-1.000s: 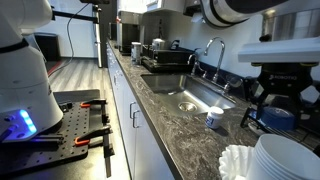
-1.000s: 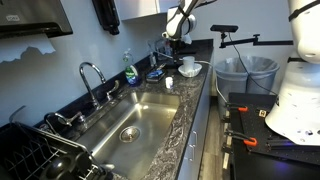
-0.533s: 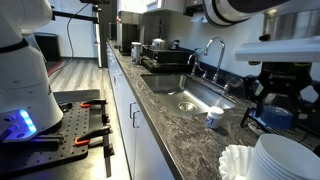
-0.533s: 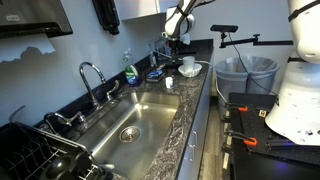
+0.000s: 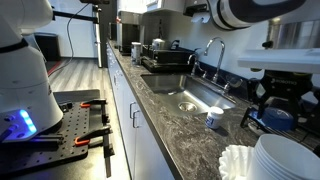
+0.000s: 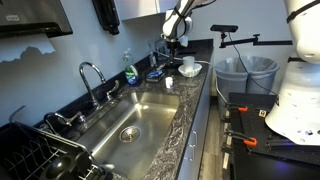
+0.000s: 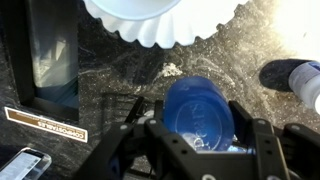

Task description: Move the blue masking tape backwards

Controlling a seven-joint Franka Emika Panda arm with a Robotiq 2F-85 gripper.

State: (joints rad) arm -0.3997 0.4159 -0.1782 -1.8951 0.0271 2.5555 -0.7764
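In the wrist view the blue masking tape is a round blue roll seen from above, just over the dark speckled counter. My gripper [image 7: 198,128] has a black finger [image 7: 140,128] against each side of it and is shut on it. The small white bottle [image 7: 300,78] stands to its right and a phone to its far left. In an exterior view my gripper [image 6: 175,36] hangs over the far end of the counter; I cannot make out the tape there.
A stack of white fluted paper filters [image 7: 165,22] lies just beyond the tape. A black-edged opening with a label [image 7: 45,122] is at the left. The steel sink [image 6: 140,115] and tap [image 6: 92,75] lie along the counter, with bins [image 6: 245,75] beside it.
The arm has shifted a little at the top of an exterior view. The gripper stays over the far end of the counter.
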